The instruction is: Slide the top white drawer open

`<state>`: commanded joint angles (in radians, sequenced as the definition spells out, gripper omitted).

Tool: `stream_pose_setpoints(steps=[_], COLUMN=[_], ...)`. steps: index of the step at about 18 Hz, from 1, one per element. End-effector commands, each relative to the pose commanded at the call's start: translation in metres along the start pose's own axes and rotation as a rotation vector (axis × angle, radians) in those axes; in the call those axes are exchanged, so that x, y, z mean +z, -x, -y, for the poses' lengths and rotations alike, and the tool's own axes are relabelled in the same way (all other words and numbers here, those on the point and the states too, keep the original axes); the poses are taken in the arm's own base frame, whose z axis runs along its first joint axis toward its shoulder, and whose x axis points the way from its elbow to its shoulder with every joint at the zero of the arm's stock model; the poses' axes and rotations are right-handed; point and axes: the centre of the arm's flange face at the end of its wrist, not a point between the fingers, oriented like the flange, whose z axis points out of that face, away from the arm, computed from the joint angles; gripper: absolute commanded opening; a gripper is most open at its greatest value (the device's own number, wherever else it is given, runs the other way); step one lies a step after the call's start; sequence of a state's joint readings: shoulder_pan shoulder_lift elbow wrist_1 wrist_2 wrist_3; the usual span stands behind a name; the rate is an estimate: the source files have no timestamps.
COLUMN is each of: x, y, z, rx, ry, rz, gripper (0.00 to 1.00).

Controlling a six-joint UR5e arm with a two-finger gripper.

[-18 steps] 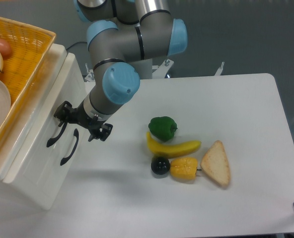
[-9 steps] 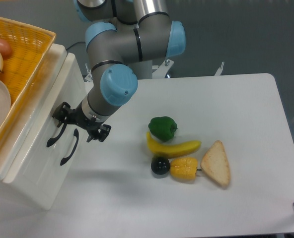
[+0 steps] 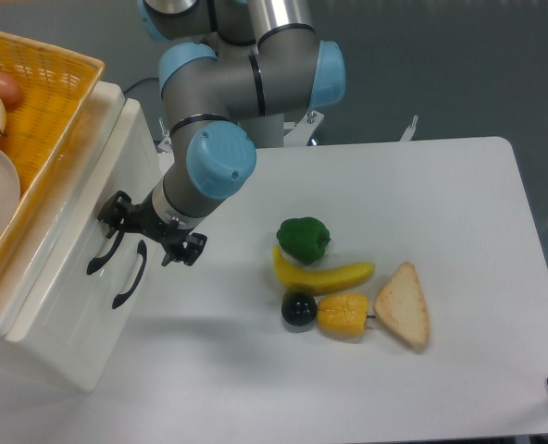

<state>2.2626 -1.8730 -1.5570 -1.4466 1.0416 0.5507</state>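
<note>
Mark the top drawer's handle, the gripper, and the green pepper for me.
top drawer's handle point(image 3: 101, 258), fixed camera, on the lower curve of the black bar.
gripper point(image 3: 152, 233), fixed camera, midway between its fingertips.
green pepper point(image 3: 303, 239), fixed camera, middle of its body.

Tool point(image 3: 151, 233) shifted slightly left toward top white drawer point(image 3: 89, 208) handle.

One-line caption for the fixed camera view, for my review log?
UR5e gripper at the top white drawer's black handle, drawer not visibly open; toy foods lie on the table.
</note>
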Motion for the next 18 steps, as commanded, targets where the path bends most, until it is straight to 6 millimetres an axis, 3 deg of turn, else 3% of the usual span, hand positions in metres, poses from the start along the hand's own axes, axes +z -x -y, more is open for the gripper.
stream_pose_setpoints(steps=[18], x=[0.0002], y=[0.0036], z=[0.0038], rx=[0.019], ry=[-0.014], rz=[0.02], gripper=[1.0])
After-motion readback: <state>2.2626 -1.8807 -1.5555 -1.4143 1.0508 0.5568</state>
